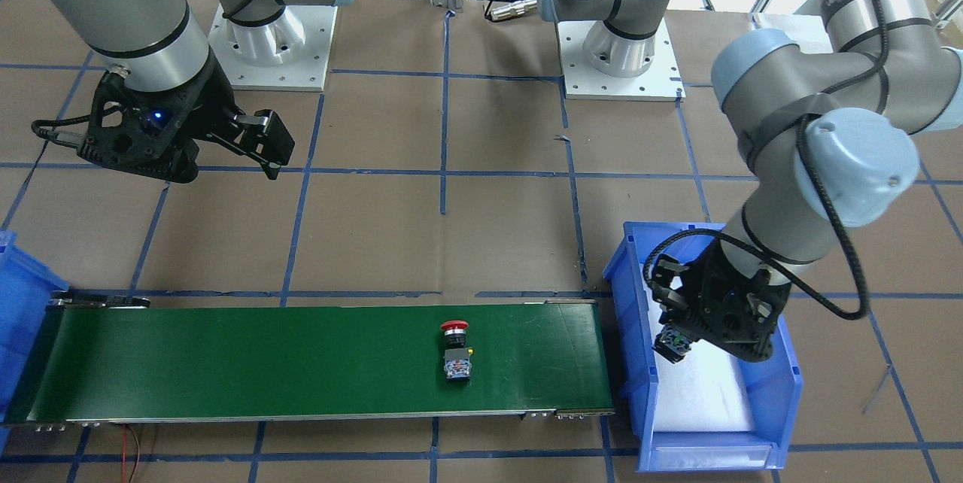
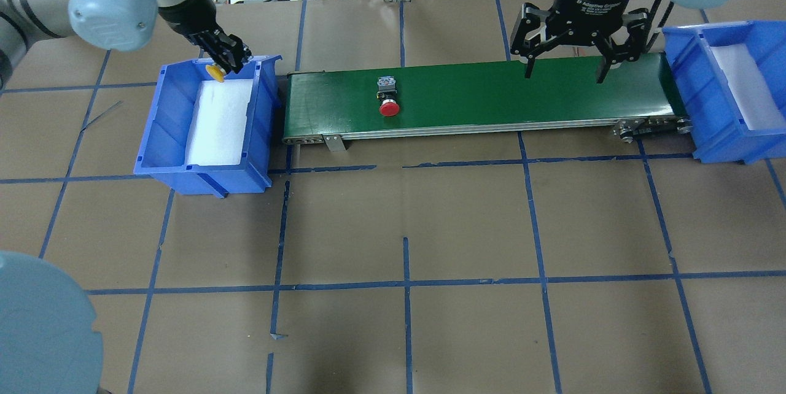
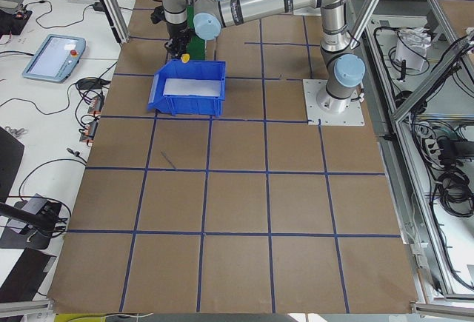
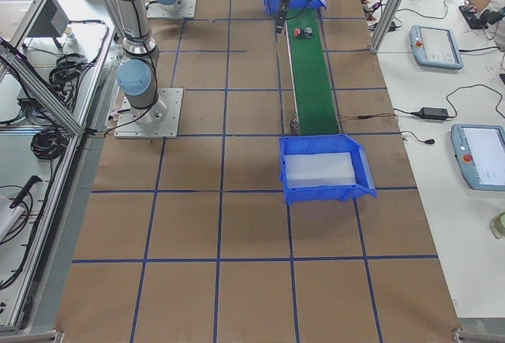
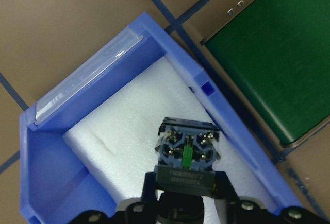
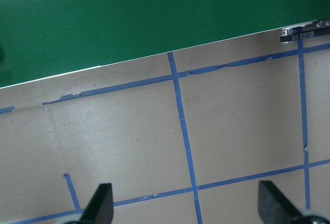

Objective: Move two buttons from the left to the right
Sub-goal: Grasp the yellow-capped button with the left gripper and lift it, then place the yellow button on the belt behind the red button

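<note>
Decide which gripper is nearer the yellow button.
Left. The left gripper grips the yellow button over the blue bin; the right gripper hangs open near the belt's far end, well away from it.

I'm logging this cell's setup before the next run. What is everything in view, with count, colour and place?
red-capped push-button switch: 1, red cap, lying on the belt, nearer its left end
yellow-capped push-button switch: 1, yellow cap, held above the left bin
green conveyor belt: 1, green, between the two bins
left blue plastic bin: 1, blue, white foam inside, at the belt's left end
right blue plastic bin: 1, blue, white foam inside, at the belt's right end
brown paper-covered table: 1, brown with a blue tape grid, under everything
left end effector: 1, black, shut on the yellow-capped switch
right end effector: 1, black, open, above the table beside the belt's right part
</note>
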